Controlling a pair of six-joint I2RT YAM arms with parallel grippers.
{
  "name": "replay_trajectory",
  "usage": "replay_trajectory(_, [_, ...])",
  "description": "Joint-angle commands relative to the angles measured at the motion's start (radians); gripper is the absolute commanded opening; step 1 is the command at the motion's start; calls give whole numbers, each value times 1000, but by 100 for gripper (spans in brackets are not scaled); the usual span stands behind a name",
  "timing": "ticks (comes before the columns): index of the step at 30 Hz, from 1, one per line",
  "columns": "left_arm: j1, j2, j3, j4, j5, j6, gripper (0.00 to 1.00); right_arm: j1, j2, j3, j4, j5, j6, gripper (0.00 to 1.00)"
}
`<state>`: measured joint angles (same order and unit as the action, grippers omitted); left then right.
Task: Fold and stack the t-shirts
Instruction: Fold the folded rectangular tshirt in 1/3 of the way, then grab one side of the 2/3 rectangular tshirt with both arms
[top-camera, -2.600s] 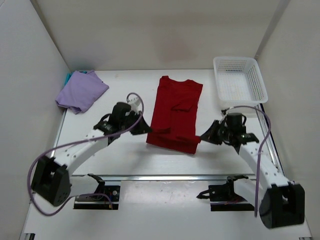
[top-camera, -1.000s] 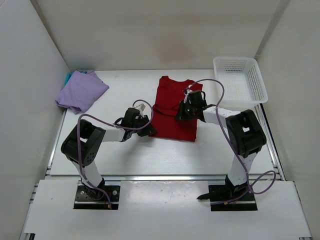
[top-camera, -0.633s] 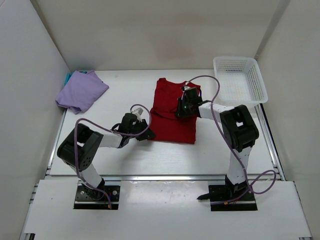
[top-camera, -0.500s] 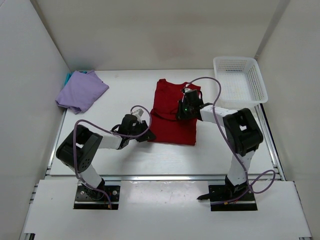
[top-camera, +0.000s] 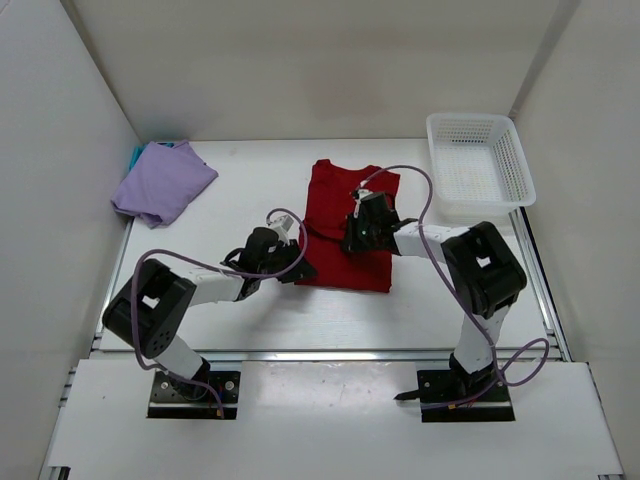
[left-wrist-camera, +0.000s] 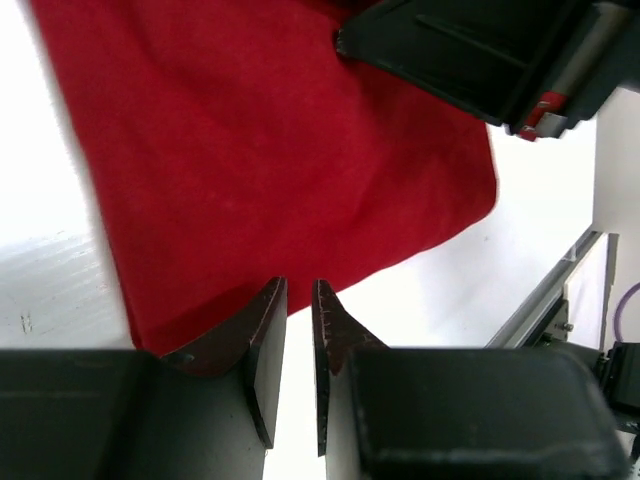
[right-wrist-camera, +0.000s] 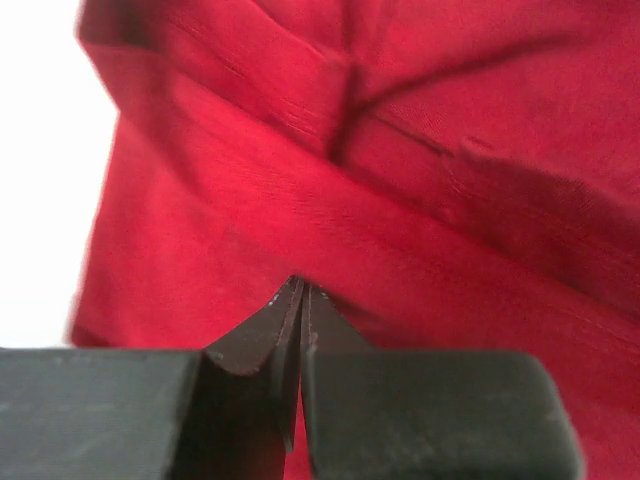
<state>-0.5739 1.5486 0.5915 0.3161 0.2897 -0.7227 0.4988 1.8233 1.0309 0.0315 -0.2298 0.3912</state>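
Folding the red t-shirt (top-camera: 345, 215), centre of the overhead frame on the bench (top-camera: 250, 190), we should carry its lower hem evenly over the pinned middle. Our left fingers (left-wrist-camera: 255, 335) sit narrowly parted at the hem, grip unclear; our right fingers (right-wrist-camera: 270, 325) are clenched mid-cloth. Its long axis runs top to bottom.

Overhead view was bright, evenly and diffusely lit; shadows stayed short and soft. Surface (left-wrist-camera: 50, 270) blew out to near-white glare in both wrist views. Red t-shirt (right-wrist-camera: 420, 230) looked soft and slightly blurred close up.
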Motion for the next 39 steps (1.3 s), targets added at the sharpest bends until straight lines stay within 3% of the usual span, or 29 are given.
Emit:
replay_trajectory(1, [9,40,-7,26,14,-3,27,-14,39,57,25,-8,-2,0])
replay_trajectory(11, [11,18,-58,34,14,-11,26,-129,204,283,4,35,-26,0])
replay_trajectory(16, [17,-93,-55,-15,14,-9,30,-138,125,305,-31,21,-14,0])
replay_trajectory(19, [32,-171,-55,-81,-17,20,33,-132,-31,180,-6,49,29,0])
replay_trajectory(22, [58,-237,-73,-141,-69,54,36,-118,-228,-125,92,58,133,0])
replay_trajectory(24, [74,-258,-103,-167,-73,66,36,-132,-361,-280,180,-15,213,0])
replay_trajectory(28, [86,-263,-143,-158,-83,66,37,-152,-501,-558,228,-25,273,0])
replay_trajectory(33, [91,-223,-150,-135,-58,62,43,-187,-610,-736,240,-37,287,0])
replay_trajectory(37, [88,-185,-142,-129,-60,63,49,-197,-614,-763,211,-39,271,0])
replay_trajectory(38, [95,-173,-137,-127,-52,68,51,-195,-628,-772,208,-49,270,1])
replay_trajectory(39, [85,-168,-137,-120,-49,59,51,-200,-650,-772,205,-66,270,8])
